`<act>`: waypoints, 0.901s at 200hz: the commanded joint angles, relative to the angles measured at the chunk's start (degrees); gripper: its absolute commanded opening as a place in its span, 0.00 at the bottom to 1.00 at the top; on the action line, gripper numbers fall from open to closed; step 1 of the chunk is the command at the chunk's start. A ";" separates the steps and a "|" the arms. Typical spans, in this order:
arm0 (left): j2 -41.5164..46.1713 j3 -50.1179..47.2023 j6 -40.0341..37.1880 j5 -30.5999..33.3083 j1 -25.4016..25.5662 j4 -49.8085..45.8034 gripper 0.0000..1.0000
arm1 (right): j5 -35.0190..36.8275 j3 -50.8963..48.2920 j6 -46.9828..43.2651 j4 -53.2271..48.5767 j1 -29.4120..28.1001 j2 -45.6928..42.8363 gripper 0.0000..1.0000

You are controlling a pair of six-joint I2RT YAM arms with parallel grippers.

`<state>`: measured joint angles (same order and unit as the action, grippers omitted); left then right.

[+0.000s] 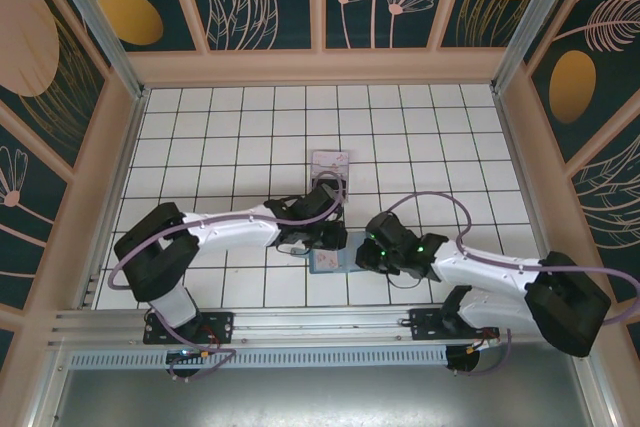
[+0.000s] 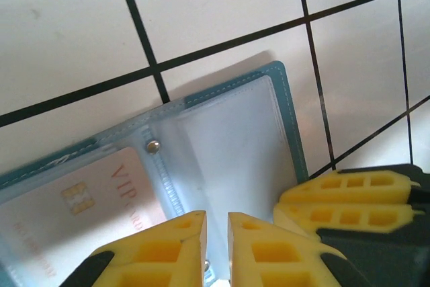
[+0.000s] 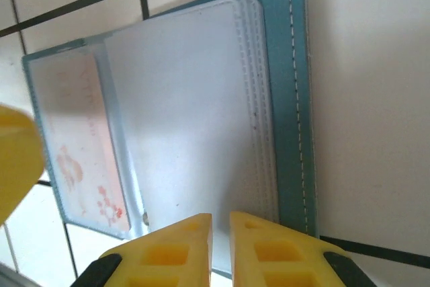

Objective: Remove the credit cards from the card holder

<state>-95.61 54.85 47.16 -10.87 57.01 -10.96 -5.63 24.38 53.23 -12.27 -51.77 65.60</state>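
Observation:
The teal card holder [image 1: 328, 261] lies open on the white tiles between both grippers. Its clear sleeves [image 2: 228, 146] face up inside the stitched teal cover [image 3: 289, 99]. A pale pink credit card [image 2: 74, 213] sits inside the left sleeve, its floral print [image 3: 80, 139] showing in the right wrist view. My left gripper [image 2: 216, 216] is open a narrow slit above a clear sleeve near the spine. My right gripper [image 3: 220, 218] is slightly open over the sleeves at the holder's near edge, and its fingers [image 2: 349, 199] sit just right of the left ones. A pink box stands behind the holder.
Raised wooden walls [image 1: 118, 147] border the tiled table on three sides, and a metal rail [image 1: 300, 332] runs along the near edge. Both arms meet at the table's middle front, with the left arm [image 1: 230, 227] stretched across from the left.

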 commanded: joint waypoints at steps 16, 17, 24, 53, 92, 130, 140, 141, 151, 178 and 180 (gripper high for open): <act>2.55 -2.59 0.85 2.50 0.09 -2.57 0.17 | -0.13 7.09 -4.44 -3.86 0.34 5.71 0.16; 2.59 -2.66 0.84 2.56 0.15 -2.57 0.17 | -0.20 7.35 -4.49 -3.88 0.35 5.82 0.16; 3.07 -3.12 1.02 2.75 0.12 -2.66 0.17 | -0.47 8.38 -4.68 -4.40 0.35 6.78 0.15; 4.94 -4.67 1.67 3.66 0.08 -2.75 0.17 | -0.44 12.76 -5.34 -7.20 0.35 8.99 0.15; 5.51 -6.23 2.22 3.49 0.12 -1.67 0.17 | -1.20 14.96 -5.54 -6.49 0.49 8.99 0.18; 6.22 -6.59 2.17 4.13 0.09 -2.05 0.17 | -6.95 14.07 -5.13 0.14 1.01 12.86 0.18; 6.49 -6.74 2.15 4.44 0.12 -2.30 0.17 | -7.82 13.79 -5.02 1.40 1.05 13.76 0.18; 6.53 -6.80 2.15 4.45 0.12 -2.35 0.17 | -7.86 13.78 -5.00 1.52 1.05 13.81 0.18; 6.73 -7.09 2.21 4.95 0.16 -2.68 0.17 | -8.41 13.59 -5.05 2.46 1.01 14.58 0.18; 7.19 -7.91 2.24 6.01 0.07 -3.28 0.17 | -9.98 12.85 -5.07 4.95 1.13 16.58 0.18; 7.24 -7.98 2.28 6.10 -0.01 -3.28 0.17 | -10.18 12.81 -5.00 5.15 1.14 16.73 0.19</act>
<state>-90.04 47.97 48.73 -6.46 57.01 -13.10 -12.91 38.24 48.36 -11.40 -50.96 80.60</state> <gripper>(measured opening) 0.168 0.180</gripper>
